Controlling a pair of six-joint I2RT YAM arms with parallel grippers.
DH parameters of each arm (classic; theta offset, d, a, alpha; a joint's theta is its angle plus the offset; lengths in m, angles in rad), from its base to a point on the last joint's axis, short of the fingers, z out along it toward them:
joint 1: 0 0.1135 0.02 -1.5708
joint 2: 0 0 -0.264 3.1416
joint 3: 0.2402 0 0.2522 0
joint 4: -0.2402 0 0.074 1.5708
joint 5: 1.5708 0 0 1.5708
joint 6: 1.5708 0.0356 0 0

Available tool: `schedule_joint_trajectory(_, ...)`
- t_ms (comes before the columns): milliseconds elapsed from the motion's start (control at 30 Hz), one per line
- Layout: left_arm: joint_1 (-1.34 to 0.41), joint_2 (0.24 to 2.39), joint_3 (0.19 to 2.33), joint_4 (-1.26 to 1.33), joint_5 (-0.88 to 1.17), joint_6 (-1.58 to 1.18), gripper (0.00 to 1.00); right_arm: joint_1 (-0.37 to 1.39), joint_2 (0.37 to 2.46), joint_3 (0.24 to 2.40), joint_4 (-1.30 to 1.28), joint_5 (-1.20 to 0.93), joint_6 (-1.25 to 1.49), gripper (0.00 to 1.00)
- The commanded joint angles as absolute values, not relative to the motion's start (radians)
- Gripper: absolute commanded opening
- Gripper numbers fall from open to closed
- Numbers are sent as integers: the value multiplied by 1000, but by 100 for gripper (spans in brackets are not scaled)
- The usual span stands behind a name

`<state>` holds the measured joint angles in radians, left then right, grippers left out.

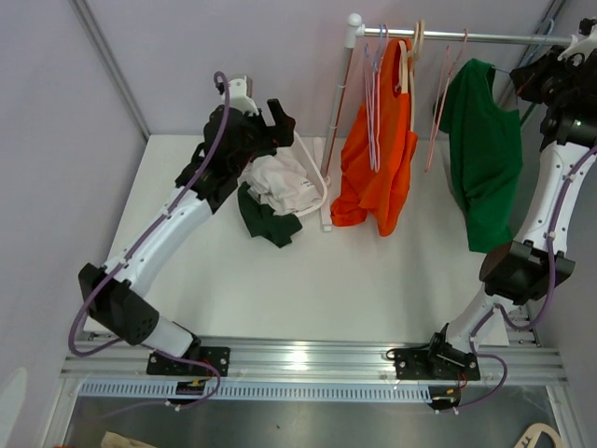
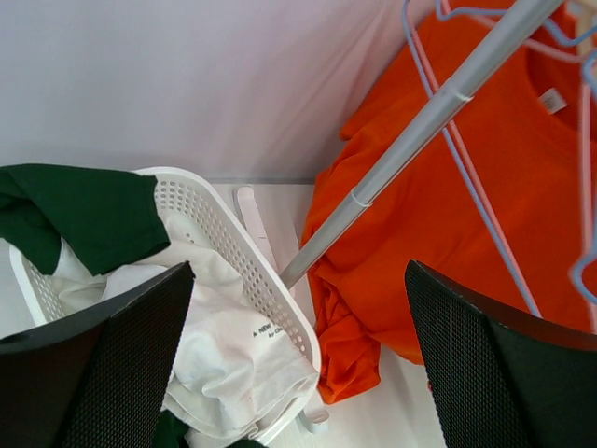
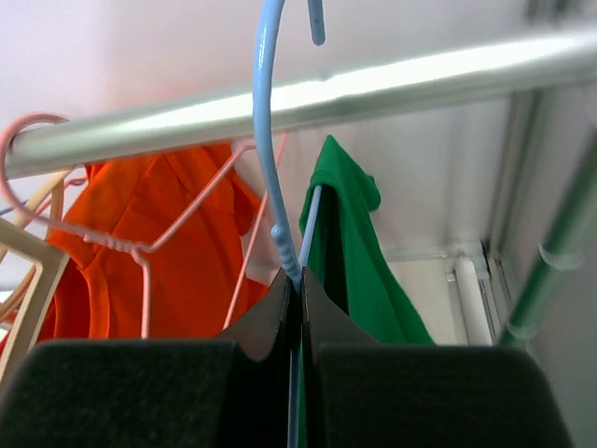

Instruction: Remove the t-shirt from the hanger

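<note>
Hanging just left of the right gripper (image 3: 300, 285), upper right of the top view, the green cotton t-shirt (image 1: 485, 159) rides the light-blue wire hanger (image 3: 264, 140) that this gripper clamps; the left gripper (image 2: 298, 289), fingers apart, is well apart.

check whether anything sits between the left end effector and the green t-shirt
Yes. The orange t-shirt and the rack's upright pole stand between the left end effector and the green t-shirt, whose blue hanger the right end effector grips.
</note>
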<state>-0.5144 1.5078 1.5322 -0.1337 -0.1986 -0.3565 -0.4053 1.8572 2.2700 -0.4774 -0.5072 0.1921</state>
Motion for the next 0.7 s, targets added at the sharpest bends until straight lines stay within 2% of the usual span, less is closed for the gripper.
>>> schedule_joint_trajectory(0, -525, 1398, 1500, -109, -201, -334, 99, -381, 1669, 2168, -474, -332, 230, 0)
schedule_joint_trajectory(133, -531, 1324, 1488, -190, -204, -350, 93, -357, 1534, 2004, -474, -215, 255, 0)
schedule_joint_trajectory(300, -586, 1215, 1390, -187, -183, -318, 99, -319, 1344, 1818, -498, -46, 339, 0)
schedule_joint_trajectory(433, -736, 1129, 1283, -97, -132, -252, 100, -201, 1220, 1732, -584, 345, 445, 0)
schedule_joint_trajectory(533, -881, 1100, 1198, -52, -132, -209, 99, -166, 1168, 1724, -682, 394, 514, 0)
schedule_joint_trajectory(667, -1119, 1074, 1045, 146, -282, -95, 100, -140, 1118, 1713, -784, 449, 566, 0)
